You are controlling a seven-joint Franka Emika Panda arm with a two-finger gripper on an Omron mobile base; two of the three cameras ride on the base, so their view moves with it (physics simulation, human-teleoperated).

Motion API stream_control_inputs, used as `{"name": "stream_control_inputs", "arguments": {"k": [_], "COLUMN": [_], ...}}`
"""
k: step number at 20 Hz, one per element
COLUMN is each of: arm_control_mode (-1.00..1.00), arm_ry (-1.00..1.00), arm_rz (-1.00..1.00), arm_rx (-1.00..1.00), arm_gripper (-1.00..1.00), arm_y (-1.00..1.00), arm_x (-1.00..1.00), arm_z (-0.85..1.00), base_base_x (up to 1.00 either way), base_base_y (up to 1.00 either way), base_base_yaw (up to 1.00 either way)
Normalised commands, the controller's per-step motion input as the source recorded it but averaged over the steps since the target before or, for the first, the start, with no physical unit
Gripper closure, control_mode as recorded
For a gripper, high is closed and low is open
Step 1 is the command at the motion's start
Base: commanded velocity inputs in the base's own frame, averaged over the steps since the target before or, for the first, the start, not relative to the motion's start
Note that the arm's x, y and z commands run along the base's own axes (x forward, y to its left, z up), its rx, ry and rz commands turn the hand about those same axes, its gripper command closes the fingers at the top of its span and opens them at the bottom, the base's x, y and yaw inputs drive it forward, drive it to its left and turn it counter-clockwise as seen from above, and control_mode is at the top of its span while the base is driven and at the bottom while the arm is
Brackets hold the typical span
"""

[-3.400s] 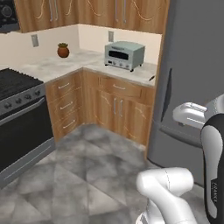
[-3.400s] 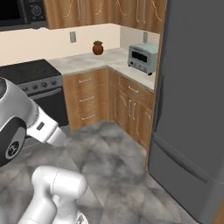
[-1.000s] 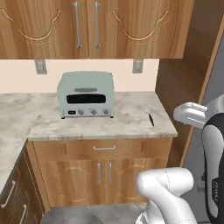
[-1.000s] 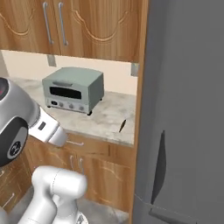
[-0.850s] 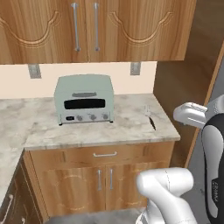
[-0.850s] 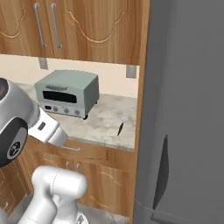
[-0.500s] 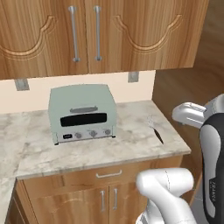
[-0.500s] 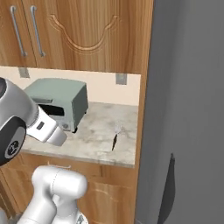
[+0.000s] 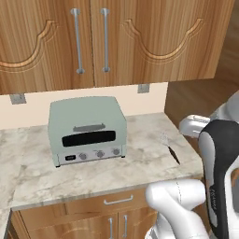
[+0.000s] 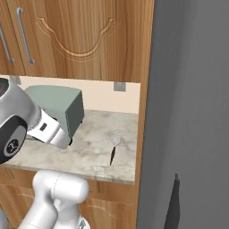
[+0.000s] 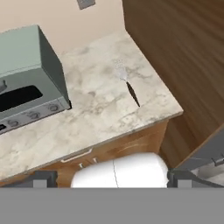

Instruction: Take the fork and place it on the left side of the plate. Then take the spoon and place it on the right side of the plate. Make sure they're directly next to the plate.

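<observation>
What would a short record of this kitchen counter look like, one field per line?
counter: pale marble, wooden drawers below
appliance: green toaster oven, on the counter's left part
utensil: fork with a dark handle, flat on the counter, right of the oven, apart from it
wall: two outlets above the counter
tool: open, holding nothing

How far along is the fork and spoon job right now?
Nothing looks done yet. A fork with a dark handle lies on the counter to the right of the toaster oven, untouched. The gripper is open and holds nothing, short of the counter's front edge. Left: pick up the fork, set it left of the plate, then the spoon on the right.
</observation>
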Motion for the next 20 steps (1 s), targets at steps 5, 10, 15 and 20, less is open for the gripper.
{"name": "stream_control_inputs", "arguments": {"k": [5, 10, 15, 20], "arm_control_mode": [-1.00, -1.00, -1.00, -1.00], "arm_ry": [0.13, 0.14, 0.15, 0.01], "arm_rz": [0.00, 0.00, 0.00, 0.05], "arm_rx": [-0.24, -0.14, -0.08, -0.01], "arm_gripper": [-1.00, -1.00, -1.00, -1.00], "arm_y": [-0.21, -0.42, -0.41, -0.14], "arm_x": [0.17, 0.30, 0.35, 0.47], "arm_z": [-0.48, -0.39, -0.50, -0.43], "base_base_x": [0.00, 0.00, 0.00, 0.00], "base_base_y": [0.00, 0.00, 0.00, 0.00], "base_base_yaw": [0.00, 0.00, 0.00, 0.00]}}
